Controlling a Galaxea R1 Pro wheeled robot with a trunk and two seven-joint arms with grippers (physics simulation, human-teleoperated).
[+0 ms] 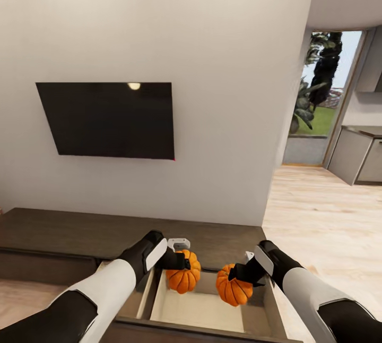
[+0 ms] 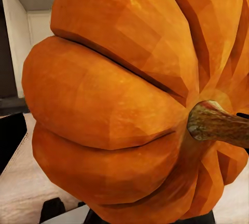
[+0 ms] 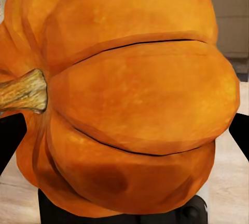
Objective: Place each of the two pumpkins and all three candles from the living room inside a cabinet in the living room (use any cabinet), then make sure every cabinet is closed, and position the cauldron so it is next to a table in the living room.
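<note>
Nearest the head camera, at six o'clock, the cabinet has one drawer pulled open, its pale floor bare between the side walls, with open wood flooring running off toward three o'clock. Over that drawer the left gripper pinches one pumpkin and the right gripper pinches the other pumpkin, a narrow gap between the two. The black wall screen at ten o'clock carries no readable writing.

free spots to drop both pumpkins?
Open drawer: its pale floor is bare below both pumpkins, between the side walls. Cabinet top under the TV is bare too. Crowded: left gripper with left pumpkin and right gripper with right pumpkin hang close together.
</note>
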